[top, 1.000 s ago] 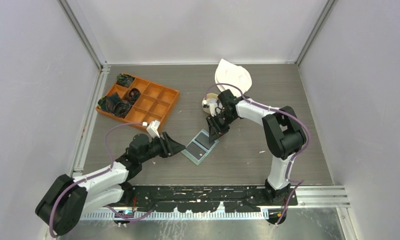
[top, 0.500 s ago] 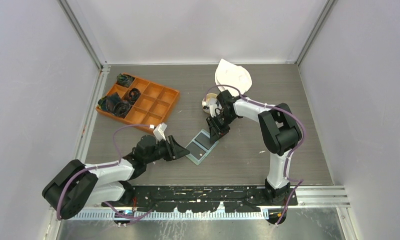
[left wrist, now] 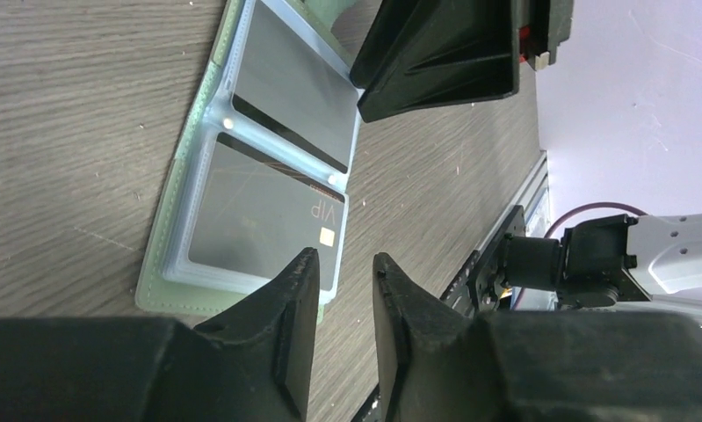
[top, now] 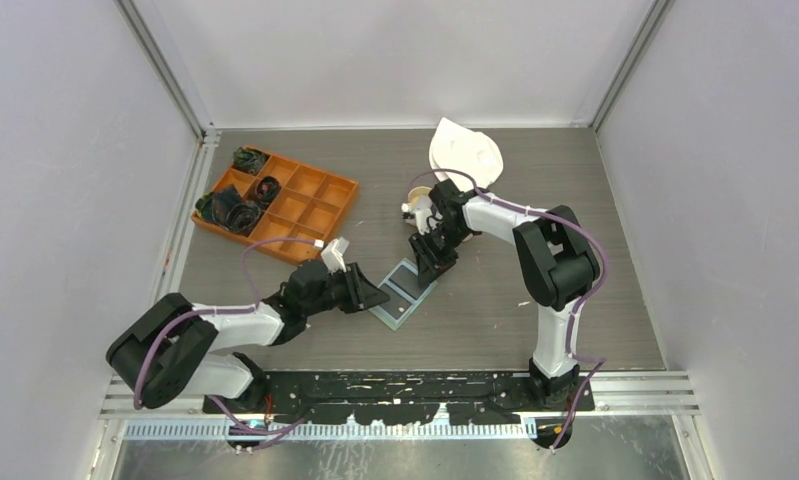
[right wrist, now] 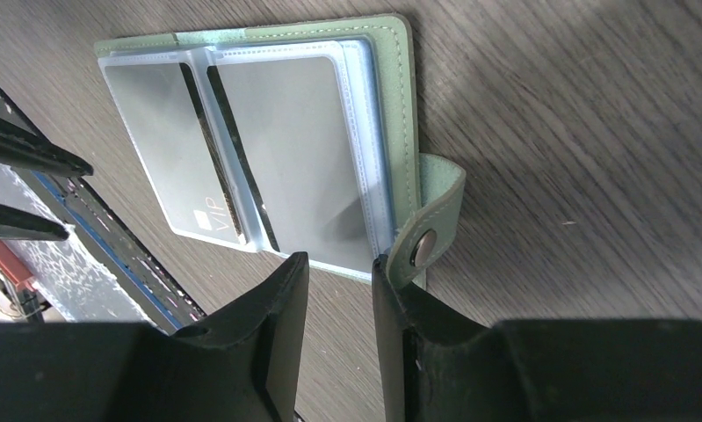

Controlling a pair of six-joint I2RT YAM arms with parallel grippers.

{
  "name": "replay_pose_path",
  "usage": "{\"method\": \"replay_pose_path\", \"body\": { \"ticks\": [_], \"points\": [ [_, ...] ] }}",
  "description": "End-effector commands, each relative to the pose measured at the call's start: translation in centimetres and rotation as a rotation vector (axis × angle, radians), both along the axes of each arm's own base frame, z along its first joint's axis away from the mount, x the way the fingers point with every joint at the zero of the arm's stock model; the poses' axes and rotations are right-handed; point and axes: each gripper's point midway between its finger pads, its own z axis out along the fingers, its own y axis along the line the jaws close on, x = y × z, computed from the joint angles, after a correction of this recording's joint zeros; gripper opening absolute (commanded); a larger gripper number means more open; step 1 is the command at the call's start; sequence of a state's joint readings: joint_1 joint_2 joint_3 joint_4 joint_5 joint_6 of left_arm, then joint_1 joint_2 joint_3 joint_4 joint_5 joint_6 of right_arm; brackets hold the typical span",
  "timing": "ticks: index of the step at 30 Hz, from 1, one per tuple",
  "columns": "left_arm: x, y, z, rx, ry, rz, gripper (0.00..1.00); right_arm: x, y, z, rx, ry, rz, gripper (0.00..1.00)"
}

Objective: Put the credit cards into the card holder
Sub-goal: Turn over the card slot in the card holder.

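The left arm (top: 230, 325) is stretching low and forward, the left pincer (top: 375, 295) gripping nothing, fingers narrowly parted. The right arm (top: 550, 262) is folding leftward (elbow raised), the right pincer (top: 431, 268) pointing downward, fingers likewise slightly apart.

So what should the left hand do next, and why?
Probably ease the left hand forward to nudge the dark grey VIP card deeper into its pocket. The sage-green folding card holder lies open, that card's end seems to stick out past the pocket's rim, and the narrowly parted, empty hand sits right at that edge.
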State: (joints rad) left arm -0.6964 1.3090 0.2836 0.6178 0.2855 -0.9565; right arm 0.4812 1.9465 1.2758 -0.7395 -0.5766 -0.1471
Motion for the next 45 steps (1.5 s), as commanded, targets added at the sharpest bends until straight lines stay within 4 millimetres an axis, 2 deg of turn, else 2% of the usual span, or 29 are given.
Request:
{"method": "replay_pose_path", "body": {
  "ticks": [1,11,15,22,28,36,41,45],
  "points": [
    [1.8,-1.6,1.9,-0.034,-0.084,-0.016,0.27,0.8,-0.4,-0.3,-0.054,-0.037,0.011,0.39],
    [4.8,-3.6,-0.1,0.050,-0.053,-0.019,0.17,0.5,-0.2,-0.4,-0.055,-0.025,0.023,0.40],
    [5.4,-3.9,-1.7,0.095,-0.018,-0.019,0.12,0.4,-0.2,-0.3,-0.052,-0.023,0.025,0.39],
    [5.0,-2.0,-6.7,0.210,0.098,0.018,0.01,0.2,0.6,0.9,0.004,-0.006,0.028,0.42],
    [4.7,-0.8,-9.0,0.218,0.156,0.045,0.00,0.1,0.8,1.2,0.021,0.009,0.023,0.43],
    [4.5,-0.6,-9.3,0.210,0.166,0.043,0.00,-0.9,1.9,2.1,0.112,0.099,0.020,0.40],
    [4.4,-0.9,-8.6,0.188,0.160,0.036,0.01,-1.0,2.4,3.0,0.168,0.138,0.002,0.34],
    [4.4,-1.3,-7.4,0.148,0.147,0.031,0.07,-0.8,2.2,3.5,0.216,0.182,-0.036,0.32]
  ]
}}
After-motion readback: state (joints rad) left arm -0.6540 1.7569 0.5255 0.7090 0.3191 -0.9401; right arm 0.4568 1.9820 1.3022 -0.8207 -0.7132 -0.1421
